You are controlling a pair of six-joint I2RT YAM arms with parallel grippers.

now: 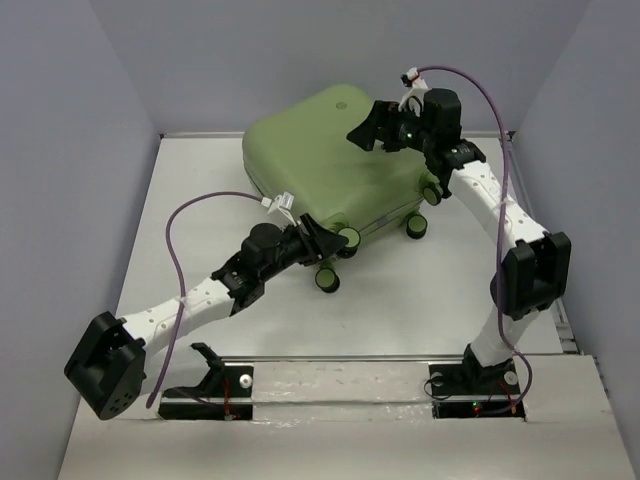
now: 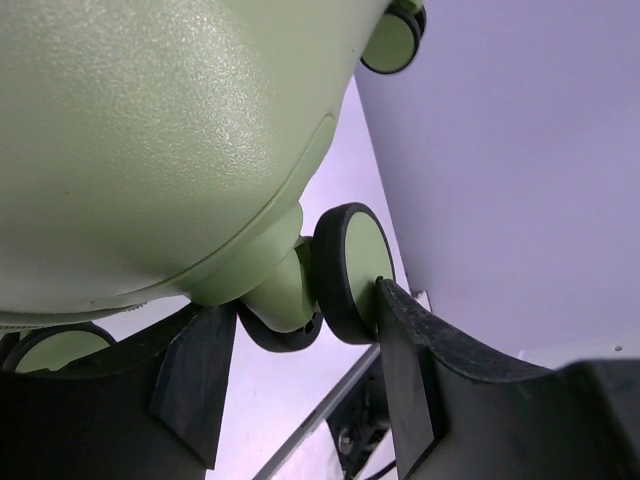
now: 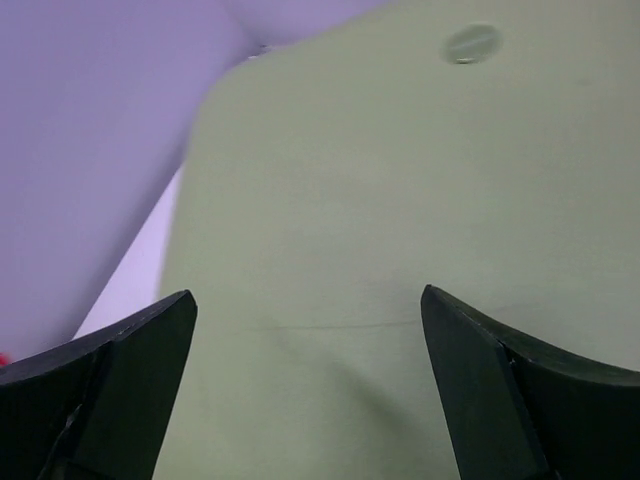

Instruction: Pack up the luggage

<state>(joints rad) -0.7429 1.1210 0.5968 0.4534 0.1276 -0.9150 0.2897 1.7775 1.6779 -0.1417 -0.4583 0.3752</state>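
Sage-green luggage (image 1: 320, 165), closed, far-centre on the table (image 1: 420, 300); my left gripper (image 1: 318, 238) grips a wheel (image 2: 350, 272), right gripper (image 1: 368, 128) gapes over its top; risk: that wheel swivels, I slip off.

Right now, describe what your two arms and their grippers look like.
Both the left arm and right arm have white links between chunky black joint housings. A thin purple cable with a white connector at the wrist loops along each. The left gripper and right gripper are black, with two wedge-shaped fingers. A small green light glows on the right wrist.
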